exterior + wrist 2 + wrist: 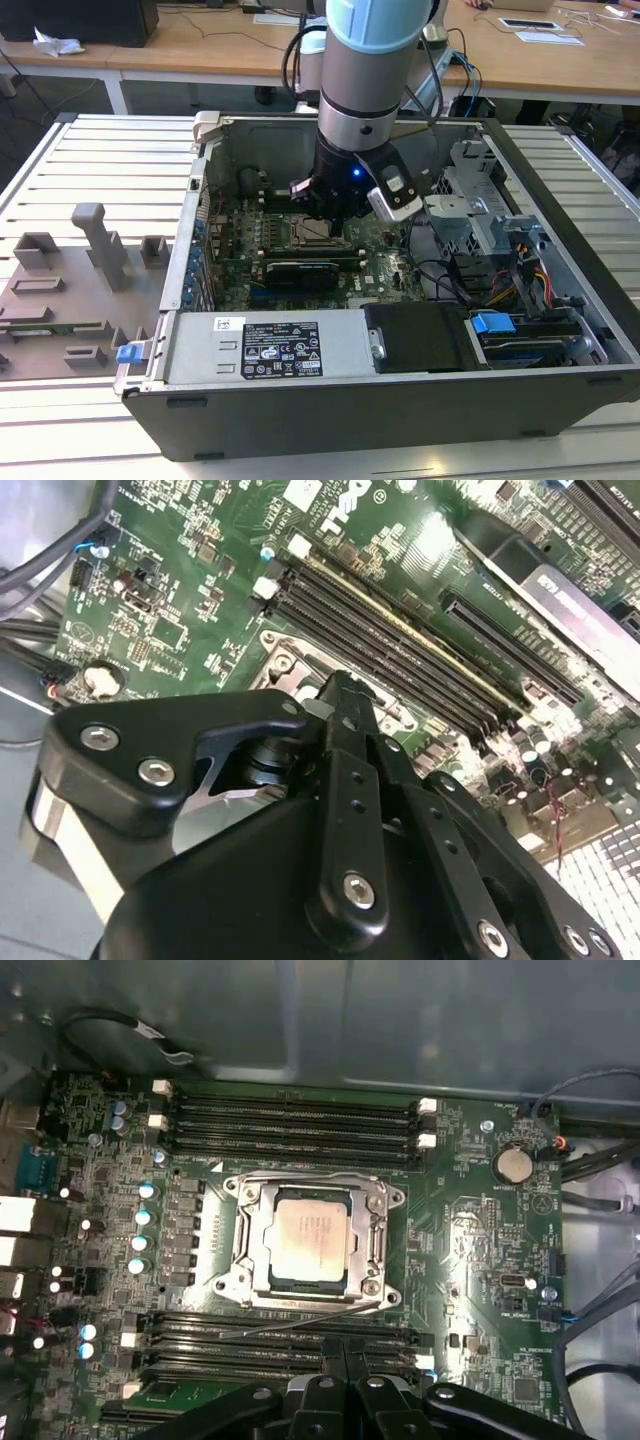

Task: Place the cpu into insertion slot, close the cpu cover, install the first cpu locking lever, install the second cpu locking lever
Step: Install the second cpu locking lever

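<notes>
The cpu (312,1238) sits in the slot (262,1285) with the cover (378,1250) closed over it. It lies just beyond the gripper (340,1380), whose fingers are together, holding nothing.

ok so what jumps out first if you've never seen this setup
The opened computer case on the slatted table, with the robot arm reaching down into it. Below the gripper lies the green motherboard, where the cpu sits in its socket under the silvery cpu cover.

Cpu (312,1237) dull metal; cpu cover (372,1250) shiny metal; gripper (345,695) matt black.
</notes>
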